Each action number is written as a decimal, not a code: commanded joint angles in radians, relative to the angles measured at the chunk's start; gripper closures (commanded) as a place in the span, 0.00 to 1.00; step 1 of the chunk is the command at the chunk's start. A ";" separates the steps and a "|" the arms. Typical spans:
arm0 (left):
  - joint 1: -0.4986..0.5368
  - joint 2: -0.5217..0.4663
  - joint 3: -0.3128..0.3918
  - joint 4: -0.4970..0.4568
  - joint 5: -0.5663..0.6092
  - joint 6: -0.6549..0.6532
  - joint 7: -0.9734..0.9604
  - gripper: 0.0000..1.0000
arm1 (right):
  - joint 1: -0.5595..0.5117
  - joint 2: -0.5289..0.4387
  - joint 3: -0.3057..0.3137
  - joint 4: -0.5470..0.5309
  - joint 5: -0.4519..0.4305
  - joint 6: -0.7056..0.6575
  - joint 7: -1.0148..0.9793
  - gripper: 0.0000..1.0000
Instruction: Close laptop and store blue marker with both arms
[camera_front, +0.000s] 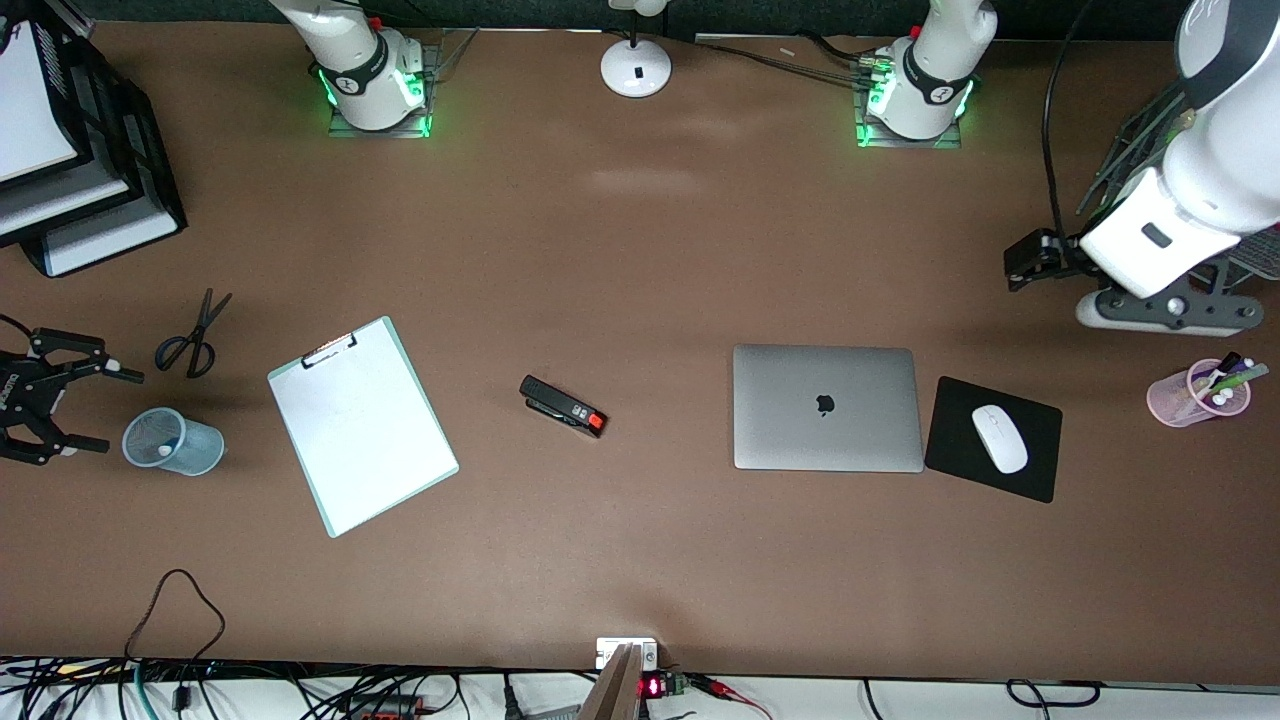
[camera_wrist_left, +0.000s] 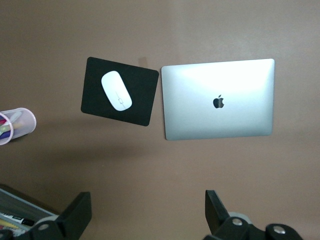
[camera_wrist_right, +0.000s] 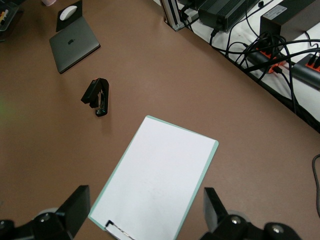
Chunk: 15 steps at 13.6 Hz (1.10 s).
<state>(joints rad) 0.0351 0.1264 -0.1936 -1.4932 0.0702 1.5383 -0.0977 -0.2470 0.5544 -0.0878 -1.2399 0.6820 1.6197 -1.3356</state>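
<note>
The silver-grey laptop (camera_front: 825, 407) lies shut on the table, apple logo up; it also shows in the left wrist view (camera_wrist_left: 218, 98) and the right wrist view (camera_wrist_right: 74, 42). I see no blue marker lying on the table; only a small white end shows inside the blue mesh cup (camera_front: 172, 441). My left gripper (camera_front: 1035, 262) is up in the air at the left arm's end of the table, open and empty (camera_wrist_left: 147, 200). My right gripper (camera_front: 105, 410) is open and empty beside the mesh cup at the right arm's end, facing the clipboard (camera_wrist_right: 146, 197).
A black mouse pad (camera_front: 950, 440) with a white mouse (camera_front: 1000, 438) lies beside the laptop, and a pink pen cup (camera_front: 1195, 392) stands toward the left arm's end. A stapler (camera_front: 562, 406), clipboard (camera_front: 360, 425), scissors (camera_front: 192, 335) and stacked black trays (camera_front: 100, 170) are also there.
</note>
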 joint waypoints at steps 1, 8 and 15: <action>-0.092 -0.080 0.118 -0.101 -0.053 0.058 0.061 0.00 | 0.060 -0.066 -0.004 -0.015 -0.096 -0.003 0.151 0.00; -0.083 -0.174 0.177 -0.183 -0.067 0.104 0.121 0.00 | 0.242 -0.209 0.003 -0.013 -0.433 -0.006 0.562 0.00; -0.075 -0.182 0.177 -0.217 -0.070 0.164 0.119 0.00 | 0.356 -0.269 0.000 -0.015 -0.622 -0.092 0.910 0.00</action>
<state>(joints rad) -0.0397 -0.0386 -0.0250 -1.6960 0.0234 1.6881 0.0032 0.0966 0.3026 -0.0820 -1.2400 0.0903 1.5695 -0.5059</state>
